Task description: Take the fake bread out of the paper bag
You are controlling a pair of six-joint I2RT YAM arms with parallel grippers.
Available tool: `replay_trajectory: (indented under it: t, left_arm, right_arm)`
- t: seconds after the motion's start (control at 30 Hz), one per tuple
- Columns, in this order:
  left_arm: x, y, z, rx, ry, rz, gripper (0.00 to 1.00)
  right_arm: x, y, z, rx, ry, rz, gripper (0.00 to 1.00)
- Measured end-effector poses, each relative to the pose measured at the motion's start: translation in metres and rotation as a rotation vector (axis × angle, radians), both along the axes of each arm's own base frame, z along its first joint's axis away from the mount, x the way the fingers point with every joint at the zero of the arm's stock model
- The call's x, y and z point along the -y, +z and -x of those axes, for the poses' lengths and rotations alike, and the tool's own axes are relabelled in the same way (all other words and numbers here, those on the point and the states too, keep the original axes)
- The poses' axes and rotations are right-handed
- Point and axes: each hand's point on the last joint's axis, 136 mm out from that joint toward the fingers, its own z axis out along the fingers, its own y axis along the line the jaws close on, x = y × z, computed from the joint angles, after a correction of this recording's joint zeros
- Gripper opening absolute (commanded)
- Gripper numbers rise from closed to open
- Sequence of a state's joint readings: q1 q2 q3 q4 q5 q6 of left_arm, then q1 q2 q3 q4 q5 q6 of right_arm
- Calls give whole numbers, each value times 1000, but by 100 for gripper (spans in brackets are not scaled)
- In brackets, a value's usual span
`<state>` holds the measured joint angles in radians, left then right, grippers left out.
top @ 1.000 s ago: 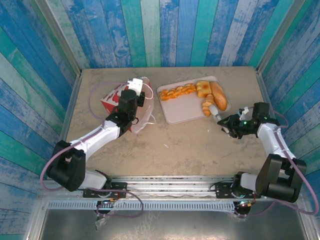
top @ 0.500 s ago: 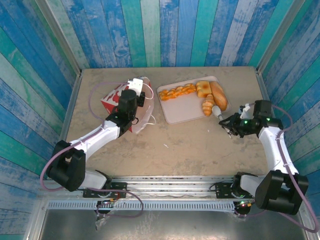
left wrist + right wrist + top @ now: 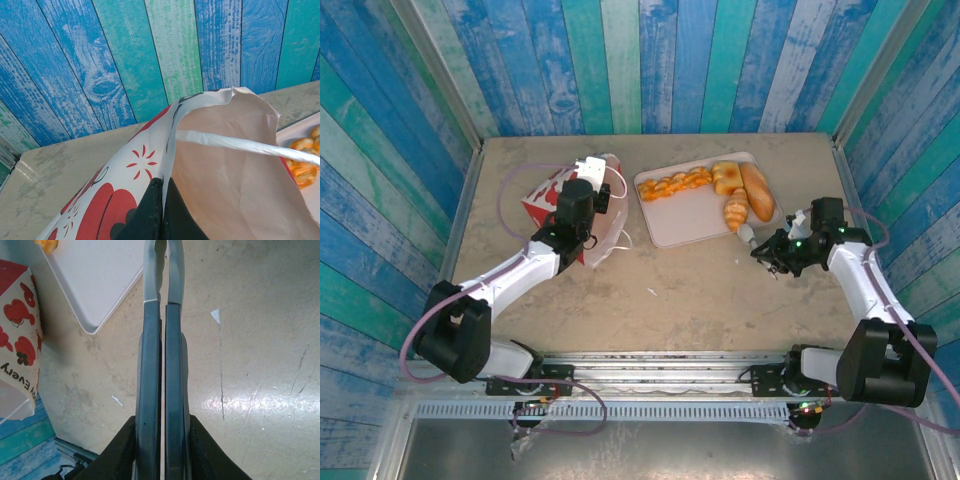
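Right end effector (image 3: pixel 772 250) shifted left, squeezing tongs (image 3: pixel 155 340) shut; left end effector (image 3: pixel 162 202) apparently pinches paper bag (image 3: pixel 225 175).

Over on the upper left of the tabletop (image 3: pixel 700 290) sat the paper bag (image 3: pixel 542 195), mouth turned right toward the tray (image 3: pixel 685 220) just beside it at upper centre. The left end effector (image 3: pixel 163 200) was pinched on the bag's wall at the mouth, near side. All the fake bread (image 3: pixel 757 190) lay on the tray: a braided strip along its far left edge, the rest clustered at its right end. Right of frame, the right end effector (image 3: pixel 775 250) clamped the tongs (image 3: pixel 746 233), their tips just beside the tray's near right corner.
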<state>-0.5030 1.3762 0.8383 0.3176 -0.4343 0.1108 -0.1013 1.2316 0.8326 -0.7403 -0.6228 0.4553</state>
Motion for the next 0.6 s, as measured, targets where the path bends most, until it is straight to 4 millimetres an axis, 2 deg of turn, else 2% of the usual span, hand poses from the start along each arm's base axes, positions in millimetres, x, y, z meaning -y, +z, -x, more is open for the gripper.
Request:
replay_trajectory:
  t: [0.23, 0.43, 0.6]
  left_arm:
    - [0, 0, 0, 0, 0, -1, 0]
    - [0, 0, 0, 0, -2, -1, 0]
    - [3, -4, 2, -5, -22, -2, 0]
  right_arm:
    - [2, -2, -13, 25, -16, -1, 23]
    - [2, -2, -15, 30, -22, -3, 23]
    - [1, 13, -12, 79, -22, -5, 23]
